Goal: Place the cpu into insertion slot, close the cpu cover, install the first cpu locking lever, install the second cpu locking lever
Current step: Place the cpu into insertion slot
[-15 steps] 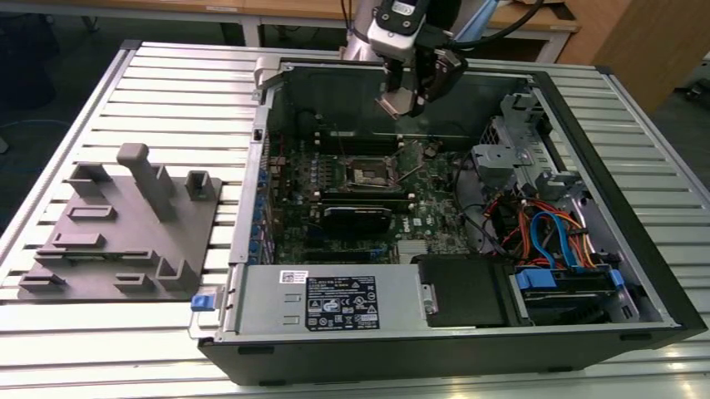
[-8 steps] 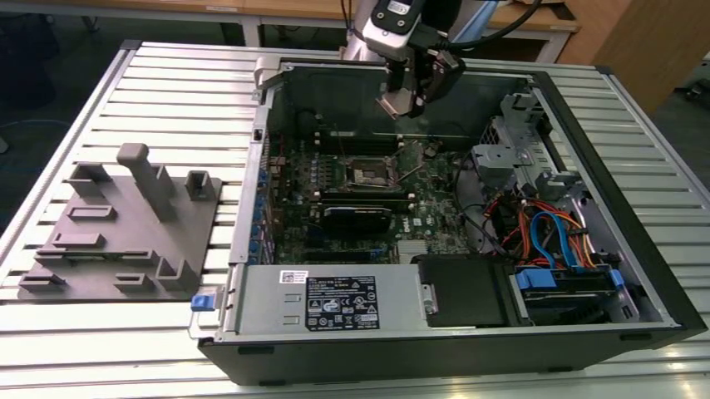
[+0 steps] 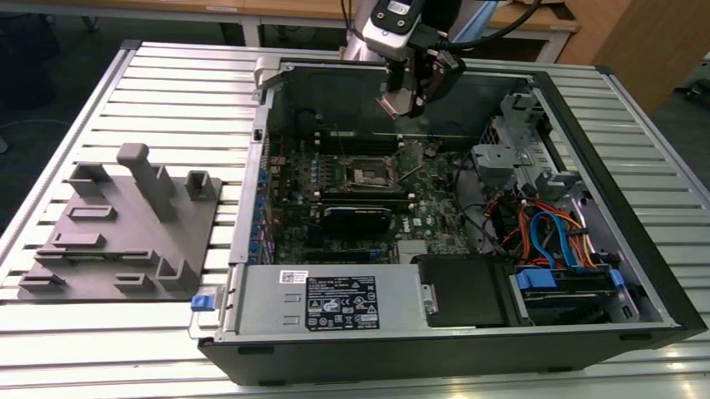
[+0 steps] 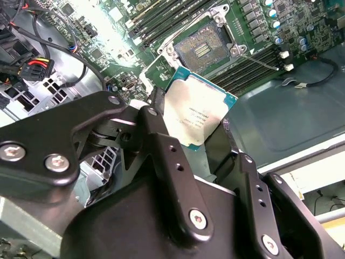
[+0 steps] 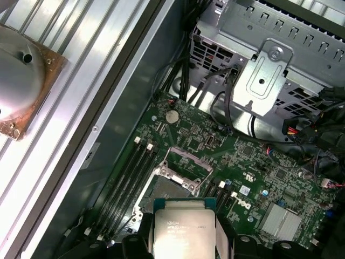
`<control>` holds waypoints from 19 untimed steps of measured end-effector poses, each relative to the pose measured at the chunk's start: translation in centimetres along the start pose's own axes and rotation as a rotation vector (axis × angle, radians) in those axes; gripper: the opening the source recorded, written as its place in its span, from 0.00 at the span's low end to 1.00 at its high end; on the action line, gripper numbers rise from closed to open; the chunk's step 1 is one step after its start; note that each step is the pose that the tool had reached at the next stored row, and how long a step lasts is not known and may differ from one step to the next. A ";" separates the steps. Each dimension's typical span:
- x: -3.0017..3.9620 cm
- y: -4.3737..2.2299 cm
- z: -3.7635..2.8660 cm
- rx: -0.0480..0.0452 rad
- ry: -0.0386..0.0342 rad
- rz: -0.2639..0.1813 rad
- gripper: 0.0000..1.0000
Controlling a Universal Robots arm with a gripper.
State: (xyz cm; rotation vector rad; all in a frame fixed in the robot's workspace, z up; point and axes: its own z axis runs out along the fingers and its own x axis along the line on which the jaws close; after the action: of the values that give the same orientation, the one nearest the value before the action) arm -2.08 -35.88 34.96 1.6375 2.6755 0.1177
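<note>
1. Your claw [image 3: 411, 96] is clamped on the cpu [image 4: 197, 110], gripping it by opposite edges with the metal top bare in both wrist views.
2. The insertion slot [image 4: 202, 48] is open and bare.
3. The cpu hangs above the slot, well apart from it. In the exterior view it sits nearer the far wall of the computer case [image 3: 444, 353] than the slot does.
4. Your count is one cpu, one insertion slot and one claw.
</note>
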 end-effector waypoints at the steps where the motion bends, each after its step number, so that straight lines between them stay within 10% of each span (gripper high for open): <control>1: 0.00 0.00 0.00 0.0000 0.0000 0.000 0.54; 19: 0.00 0.00 0.04 -0.0027 -0.0049 0.074 0.54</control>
State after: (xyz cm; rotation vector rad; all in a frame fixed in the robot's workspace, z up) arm -2.08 -35.88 34.91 1.7346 2.6103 0.1173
